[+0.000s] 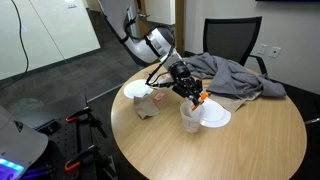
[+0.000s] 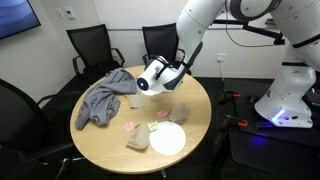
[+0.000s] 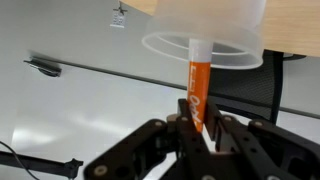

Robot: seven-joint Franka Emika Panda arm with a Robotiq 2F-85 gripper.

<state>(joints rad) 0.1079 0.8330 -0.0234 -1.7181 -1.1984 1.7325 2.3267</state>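
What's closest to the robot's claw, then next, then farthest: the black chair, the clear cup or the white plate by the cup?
In an exterior view, from the gripper holding the orange marker:
1. The clear cup, right under it.
2. The white plate, beside the cup.
3. The black chair, behind the table.

We can read no word, number or brand in any view. In the wrist view we see white print running along the barrel of the orange marker (image 3: 196, 85), but it is too blurred for us to make out the whole word. In an exterior view the wall screen (image 2: 14, 14) shows only a pale blue field, nothing legible.
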